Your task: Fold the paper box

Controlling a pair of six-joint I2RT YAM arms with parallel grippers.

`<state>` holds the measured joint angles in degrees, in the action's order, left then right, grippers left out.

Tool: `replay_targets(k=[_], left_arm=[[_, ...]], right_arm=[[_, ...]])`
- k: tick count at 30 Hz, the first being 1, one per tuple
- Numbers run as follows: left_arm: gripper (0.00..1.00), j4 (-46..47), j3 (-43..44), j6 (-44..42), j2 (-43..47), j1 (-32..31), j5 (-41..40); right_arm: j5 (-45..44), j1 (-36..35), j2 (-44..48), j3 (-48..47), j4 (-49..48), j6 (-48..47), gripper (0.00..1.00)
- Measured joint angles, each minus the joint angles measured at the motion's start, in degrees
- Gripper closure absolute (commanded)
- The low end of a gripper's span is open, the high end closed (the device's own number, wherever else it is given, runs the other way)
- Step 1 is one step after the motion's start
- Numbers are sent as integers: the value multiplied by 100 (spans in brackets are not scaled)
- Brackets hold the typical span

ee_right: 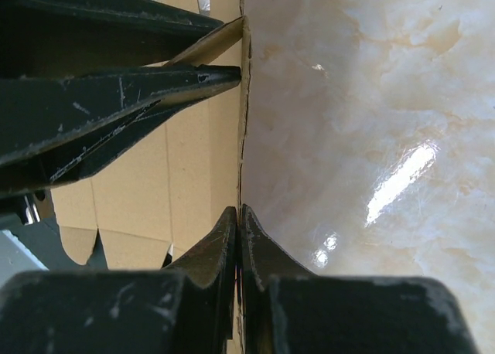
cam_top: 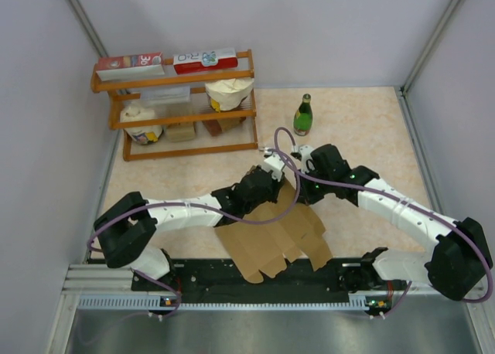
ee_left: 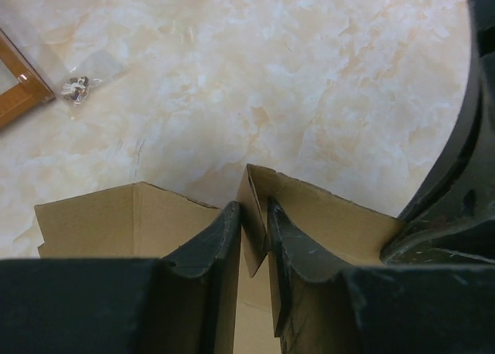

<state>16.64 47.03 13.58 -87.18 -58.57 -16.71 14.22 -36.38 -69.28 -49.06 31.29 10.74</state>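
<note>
The paper box [cam_top: 271,242] is a brown cardboard sheet lying partly flat near the arm bases, with its far edge lifted. My left gripper [cam_top: 271,185] is at that raised edge. In the left wrist view an upright flap [ee_left: 255,192] stands loose between the left gripper's [ee_left: 254,207] narrow jaws, with cardboard panels [ee_left: 100,222] to either side. My right gripper [cam_top: 300,176] is just to the right of it. In the right wrist view the right gripper [ee_right: 239,211] is shut on the thin cardboard edge [ee_right: 243,122]; the left gripper's fingers [ee_right: 155,79] show at the upper left.
A wooden shelf [cam_top: 178,107] with red-and-white cartons, bags and small boxes stands at the back left. A green bottle [cam_top: 303,114] stands at the back centre. A small clear plastic bag [ee_left: 77,87] lies on the marble-patterned table near the shelf foot [ee_left: 19,83].
</note>
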Motion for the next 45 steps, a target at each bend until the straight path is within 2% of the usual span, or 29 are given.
replay_targets(k=[11, 18, 25, 27, 33, 45], left_arm=[[78, -269, 374, 125, -214, -426, -1023], [90, -599, 608, 234, -326, -498, -1366], [93, -852, 726, 385, -350, -522, -1563], [91, -876, 730, 415, -350, -531, -1587], [72, -892, 737, 483, -350, -560, -1558], [70, -879, 743, 546, -350, -605, -1366]], right_arm=[[-52, 0, 0, 0, -33, 92, 100], [-61, 0, 0, 0, -35, 131, 100], [-61, 0, 0, 2, -39, 153, 100], [-61, 0, 0, 2, -37, 166, 100], [-61, 0, 0, 2, -42, 234, 100], [-90, 0, 0, 2, -42, 267, 100]])
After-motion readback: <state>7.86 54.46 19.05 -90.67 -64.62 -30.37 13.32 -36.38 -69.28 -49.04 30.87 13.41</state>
